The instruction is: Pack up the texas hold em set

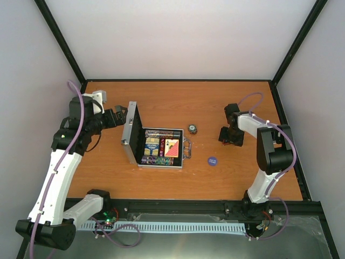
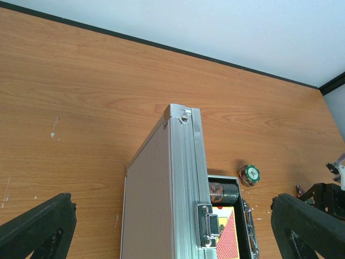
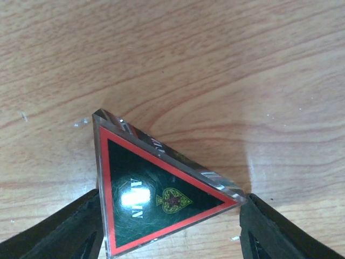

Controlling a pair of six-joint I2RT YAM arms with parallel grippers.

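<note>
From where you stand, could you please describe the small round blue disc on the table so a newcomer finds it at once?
Find the open silver aluminium case midway across the orange wooden table. Right of its metal handle, toward the near edge, the round blue disc lies alone on bare wood. It is blue with white lettering, unlike the green-and-white poker chip farther back.

Left jaws gape wide; right jaws pinch inward, lowered.

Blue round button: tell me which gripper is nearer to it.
Right. The right gripper hangs just beyond the blue button, over the triangular button; the left gripper is across the case, at its raised lid.
</note>
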